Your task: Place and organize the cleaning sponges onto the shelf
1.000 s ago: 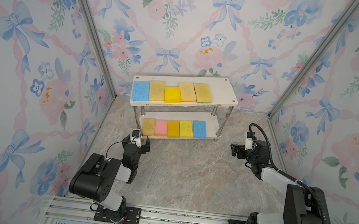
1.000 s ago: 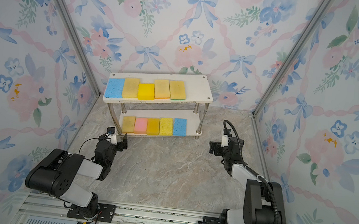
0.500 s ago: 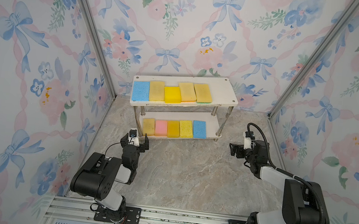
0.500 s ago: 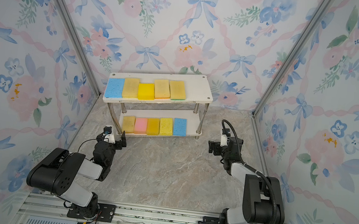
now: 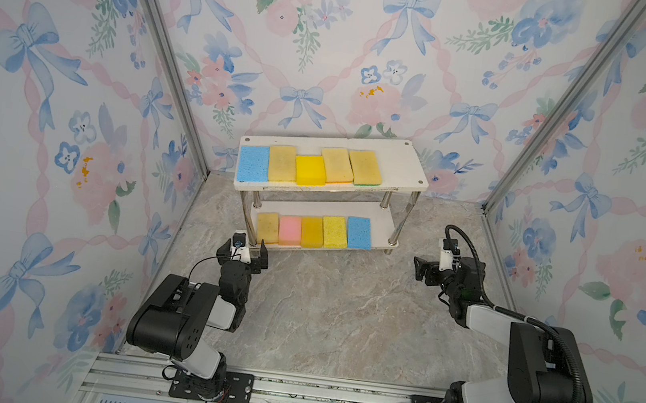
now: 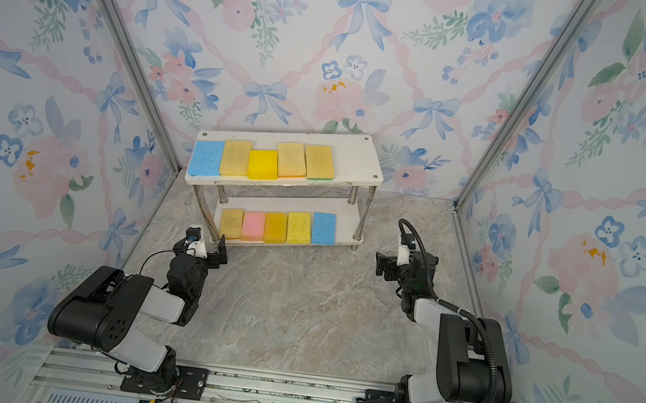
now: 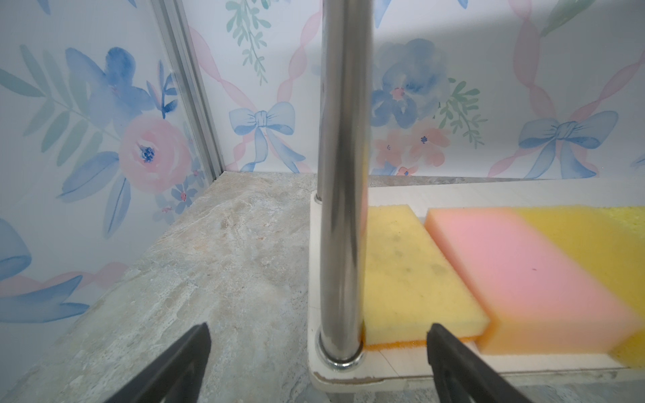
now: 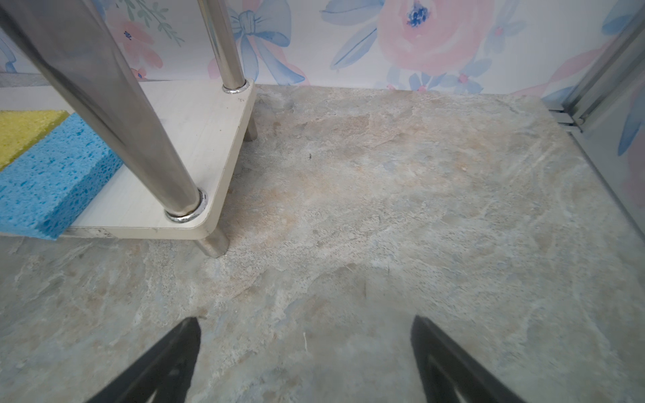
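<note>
The shelf (image 5: pixel 406 166) (image 6: pixel 360 160) stands at the back wall in both top views. Several cleaning sponges lie in a row on each board. On the upper board a blue one (image 5: pixel 252 163) sits at the left end beside yellow ones. The lower board holds yellow ones, a pink one (image 5: pixel 289 230) and a blue one (image 5: pixel 359 232). My left gripper (image 5: pixel 242 256) (image 7: pixel 318 328) is open and empty, low in front of the shelf's front left leg (image 7: pixel 343 174), near a yellow sponge (image 7: pixel 412 272). My right gripper (image 5: pixel 428 272) (image 8: pixel 305 320) is open and empty over the floor, right of the shelf.
Floral walls with metal corner posts (image 5: pixel 163 53) close in three sides. The marble-patterned floor (image 5: pixel 340 317) lies between the arms. In the right wrist view the lower board's corner (image 8: pixel 195 139) and the blue sponge (image 8: pixel 52 174) are off to one side.
The left wrist has turned so its fingers sit level in front of the shelf corner. The right gripper has edged a little to the left. The sponges have not moved.
</note>
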You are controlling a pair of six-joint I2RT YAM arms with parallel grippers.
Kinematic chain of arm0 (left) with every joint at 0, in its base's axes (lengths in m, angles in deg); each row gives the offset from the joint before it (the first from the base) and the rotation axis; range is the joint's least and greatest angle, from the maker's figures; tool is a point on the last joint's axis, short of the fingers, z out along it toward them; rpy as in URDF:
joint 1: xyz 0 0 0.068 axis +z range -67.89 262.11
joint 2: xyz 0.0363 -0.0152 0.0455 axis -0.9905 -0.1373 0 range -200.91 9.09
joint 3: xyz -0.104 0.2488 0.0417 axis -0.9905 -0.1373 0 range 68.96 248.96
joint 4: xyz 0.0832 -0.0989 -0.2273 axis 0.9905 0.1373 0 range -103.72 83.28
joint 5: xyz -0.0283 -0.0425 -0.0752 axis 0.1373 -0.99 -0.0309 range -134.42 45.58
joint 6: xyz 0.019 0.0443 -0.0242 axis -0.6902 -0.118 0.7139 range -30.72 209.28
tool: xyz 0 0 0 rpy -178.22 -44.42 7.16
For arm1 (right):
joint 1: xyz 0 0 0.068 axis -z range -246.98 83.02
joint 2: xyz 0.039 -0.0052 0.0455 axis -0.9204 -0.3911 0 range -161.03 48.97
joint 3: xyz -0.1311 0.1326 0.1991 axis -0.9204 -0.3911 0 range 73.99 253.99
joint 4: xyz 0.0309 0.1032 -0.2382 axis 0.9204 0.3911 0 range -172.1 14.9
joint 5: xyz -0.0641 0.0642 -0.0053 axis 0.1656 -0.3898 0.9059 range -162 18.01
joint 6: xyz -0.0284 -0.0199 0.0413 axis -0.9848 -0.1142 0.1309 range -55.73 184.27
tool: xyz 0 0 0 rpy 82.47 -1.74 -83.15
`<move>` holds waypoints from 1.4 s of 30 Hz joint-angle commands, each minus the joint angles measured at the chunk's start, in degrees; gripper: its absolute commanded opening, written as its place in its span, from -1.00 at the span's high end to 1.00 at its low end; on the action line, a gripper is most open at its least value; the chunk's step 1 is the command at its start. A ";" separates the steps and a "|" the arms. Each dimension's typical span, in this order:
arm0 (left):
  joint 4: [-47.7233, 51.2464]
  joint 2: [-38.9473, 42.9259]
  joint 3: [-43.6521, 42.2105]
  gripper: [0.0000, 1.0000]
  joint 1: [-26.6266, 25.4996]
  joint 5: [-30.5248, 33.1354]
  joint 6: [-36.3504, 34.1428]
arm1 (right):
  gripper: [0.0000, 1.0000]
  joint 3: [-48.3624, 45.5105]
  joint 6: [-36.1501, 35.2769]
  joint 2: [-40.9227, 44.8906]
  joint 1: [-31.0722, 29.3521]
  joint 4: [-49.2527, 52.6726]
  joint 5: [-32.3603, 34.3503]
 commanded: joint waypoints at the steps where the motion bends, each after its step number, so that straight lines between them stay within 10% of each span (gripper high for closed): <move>1: -0.98 -0.48 -0.35 -0.96 0.38 0.68 0.54 | -0.94 -3.03 0.04 0.71 0.66 -6.50 0.60; 21: -0.99 -0.41 -0.37 -0.96 0.34 0.71 0.53 | -0.94 -20.64 0.79 -4.15 0.69 -44.03 2.59; 42: -0.94 -0.39 -0.34 -0.96 0.30 0.73 0.55 | -0.94 -19.18 2.52 -7.18 2.26 -44.94 1.45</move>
